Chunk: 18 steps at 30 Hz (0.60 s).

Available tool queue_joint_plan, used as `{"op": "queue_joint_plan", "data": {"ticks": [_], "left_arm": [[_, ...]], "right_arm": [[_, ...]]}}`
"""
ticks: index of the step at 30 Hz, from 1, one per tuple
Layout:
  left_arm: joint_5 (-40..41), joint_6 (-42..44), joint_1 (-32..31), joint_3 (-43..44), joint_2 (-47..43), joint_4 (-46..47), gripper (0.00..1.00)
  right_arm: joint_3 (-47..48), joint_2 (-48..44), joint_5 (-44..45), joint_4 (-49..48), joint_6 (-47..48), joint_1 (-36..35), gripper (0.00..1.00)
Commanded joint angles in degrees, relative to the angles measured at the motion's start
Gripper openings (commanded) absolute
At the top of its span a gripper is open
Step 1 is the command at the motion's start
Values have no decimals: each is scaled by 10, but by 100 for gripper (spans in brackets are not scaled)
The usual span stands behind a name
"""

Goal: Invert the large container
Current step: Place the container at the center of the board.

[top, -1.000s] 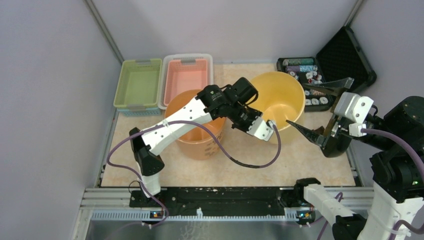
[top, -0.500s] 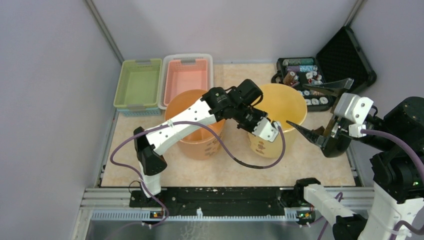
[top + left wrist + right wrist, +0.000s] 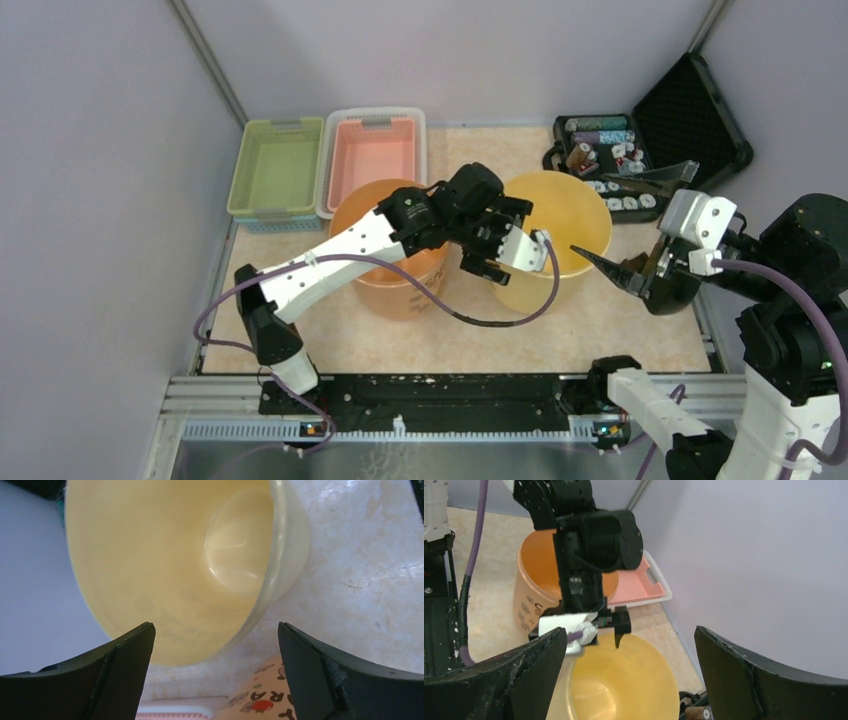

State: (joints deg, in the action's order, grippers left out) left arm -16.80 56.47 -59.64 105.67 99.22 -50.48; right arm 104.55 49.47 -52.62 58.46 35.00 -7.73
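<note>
The large container [image 3: 572, 212] is a yellow bucket standing upright, mouth up, right of the table's centre. In the left wrist view its inside [image 3: 165, 565] fills the upper middle and left of the picture. My left gripper [image 3: 497, 240] hovers at its left rim, open, with nothing between the fingers [image 3: 215, 627]. Just off its right rim my right gripper [image 3: 590, 213] is also open and empty, looking down into the bucket [image 3: 624, 685] between wide fingers [image 3: 630, 630].
An orange bucket [image 3: 395, 285] with printed lettering stands upright just left of the yellow one, under my left arm. A green basket [image 3: 275, 165] and a pink basket [image 3: 372, 150] sit at the back left. An open black case [image 3: 690, 115] of small items lies back right.
The yellow bucket was slightly tilted in my left gripper; it has swung back to upright. The left gripper opened, let go of the rim and moved slightly toward the back. The right arm barely moved.
</note>
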Motion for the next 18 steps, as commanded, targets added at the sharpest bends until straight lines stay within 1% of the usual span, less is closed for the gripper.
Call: {"op": "queue_joint_plan", "data": {"ticks": [1,6,12,14,18], "left_arm": [[101,-57,0,-56,-84,106,99],[159,-68,9,-101,-112,157,99],[259,-78,27,-157,-104,228,99],[285,-86,37,-160,-97,238,99],[308,-102,59,-160,-88,234,98]], "right_arm": [[-7,-5,-5,-10,5,-5,99],[-11,-6,-8,-17,-3,-5,99],[-26,-10,-7,-21,-6,-5,99],[-31,-10,-8,-24,-7,-5,99],[-39,-8,-10,-27,-9,-5,99]]}}
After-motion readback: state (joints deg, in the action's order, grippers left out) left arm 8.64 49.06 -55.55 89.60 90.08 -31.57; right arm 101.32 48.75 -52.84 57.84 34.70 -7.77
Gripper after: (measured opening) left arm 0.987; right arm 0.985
